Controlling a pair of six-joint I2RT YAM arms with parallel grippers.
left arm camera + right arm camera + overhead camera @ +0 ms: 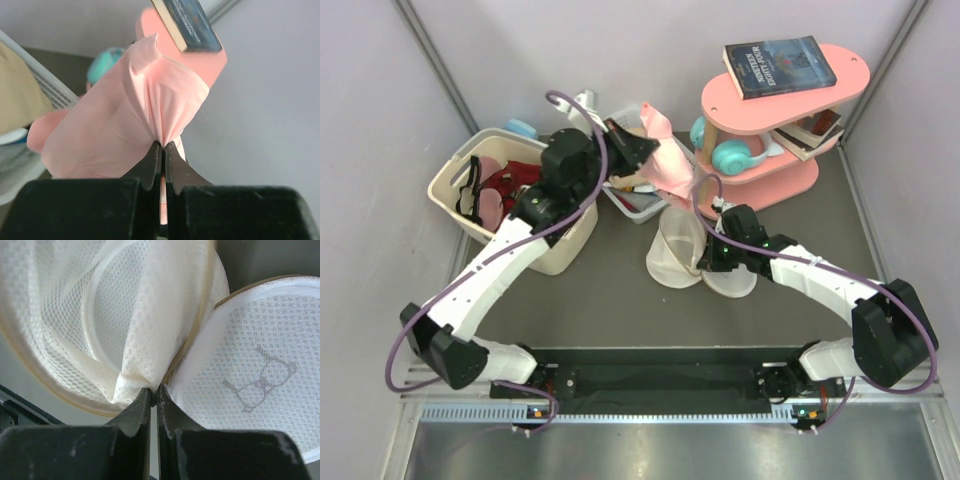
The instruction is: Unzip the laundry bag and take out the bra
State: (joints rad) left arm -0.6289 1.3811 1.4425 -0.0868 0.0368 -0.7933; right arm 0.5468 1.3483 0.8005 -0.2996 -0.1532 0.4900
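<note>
Pink bra (668, 168) is lifted out of the unzipped laundry bag (675, 258) lying on the worktop (610, 300), pinched shut in my left pincer (163, 146). My right pincer (154, 390) clamps the bag's mesh. Removal looks done; next I'd set the bra down.

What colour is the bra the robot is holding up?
Light pink. The bra shows best in the left wrist view.
</note>
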